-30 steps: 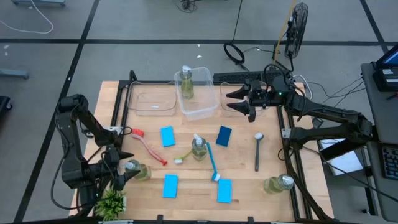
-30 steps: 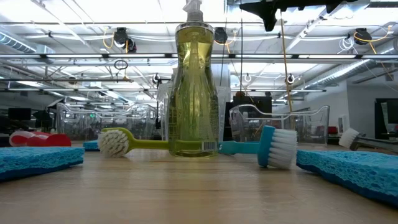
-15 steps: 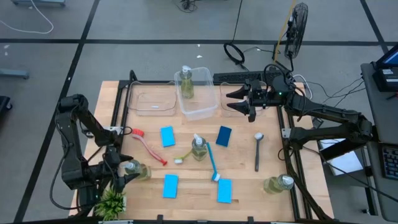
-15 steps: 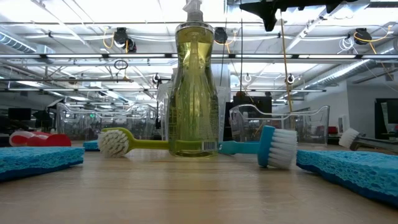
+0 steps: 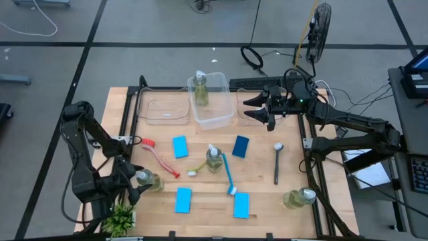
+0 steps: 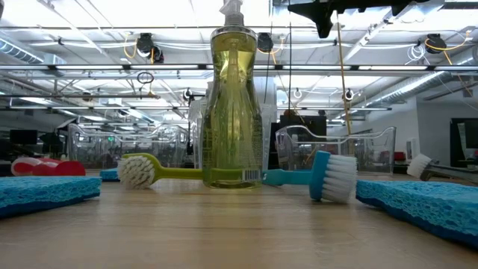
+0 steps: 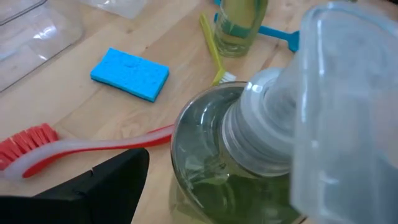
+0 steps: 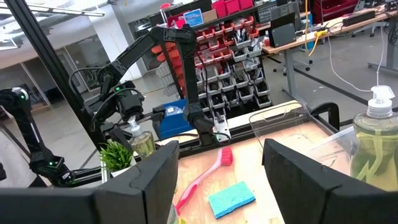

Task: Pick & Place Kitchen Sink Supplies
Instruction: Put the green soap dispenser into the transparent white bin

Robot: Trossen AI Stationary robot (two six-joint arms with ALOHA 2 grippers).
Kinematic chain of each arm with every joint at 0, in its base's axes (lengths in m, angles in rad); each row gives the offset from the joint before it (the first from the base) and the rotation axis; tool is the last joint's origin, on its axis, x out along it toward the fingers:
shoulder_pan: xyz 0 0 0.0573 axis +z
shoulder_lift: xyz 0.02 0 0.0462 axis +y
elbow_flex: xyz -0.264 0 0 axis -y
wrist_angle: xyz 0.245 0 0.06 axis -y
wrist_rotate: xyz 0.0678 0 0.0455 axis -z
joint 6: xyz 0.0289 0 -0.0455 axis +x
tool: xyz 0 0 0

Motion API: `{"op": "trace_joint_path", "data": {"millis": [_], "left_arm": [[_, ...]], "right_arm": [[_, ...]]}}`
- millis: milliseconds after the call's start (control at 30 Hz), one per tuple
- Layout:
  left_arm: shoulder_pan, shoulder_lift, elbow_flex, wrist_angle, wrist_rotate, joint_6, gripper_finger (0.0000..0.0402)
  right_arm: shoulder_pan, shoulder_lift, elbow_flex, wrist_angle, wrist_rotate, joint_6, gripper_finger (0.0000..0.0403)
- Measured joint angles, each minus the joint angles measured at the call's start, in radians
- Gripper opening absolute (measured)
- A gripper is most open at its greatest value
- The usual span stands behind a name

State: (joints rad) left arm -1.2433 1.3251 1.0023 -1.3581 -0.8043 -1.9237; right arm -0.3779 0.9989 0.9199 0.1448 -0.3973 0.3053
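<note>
Left gripper (image 5: 131, 187) low at the near left corner of the wooden table (image 5: 267, 201), fingers spread wide around a clear pump bottle of yellow-green liquid (image 5: 148, 181), beside the small green potted plant (image 5: 120, 218); merely straddling, not clamped. Right gripper (image 5: 257, 109) hovering above the far right of the table, fingers apart, nothing between them. Another pump bottle (image 5: 200, 89) standing in a clear plastic bin (image 5: 215, 119); blue sponges, brushes and two further bottles scattered across the tabletop.

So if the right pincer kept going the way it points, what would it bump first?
Probably the left arm; the right pincer points past the clear bin toward it, though it may be above it.
</note>
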Motion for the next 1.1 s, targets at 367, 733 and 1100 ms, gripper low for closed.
{"op": "trace_joint_path", "data": {"millis": [367,733,1100], "left_arm": [[0.005,0.0,0.0,-0.002,-0.114,-0.008,0.0399],[0.005,0.0,0.0,-0.037,-0.261,0.016,0.0399],[0.016,0.0,0.0,-0.039,-0.277,0.018,0.0399]], "right_arm": [[0.0,0.0,0.0,0.0,0.001,0.002,0.022],[0.0,0.0,0.0,0.0,0.001,0.016,0.0219],[0.0,0.0,0.0,0.0,0.001,0.016,0.0219]]}}
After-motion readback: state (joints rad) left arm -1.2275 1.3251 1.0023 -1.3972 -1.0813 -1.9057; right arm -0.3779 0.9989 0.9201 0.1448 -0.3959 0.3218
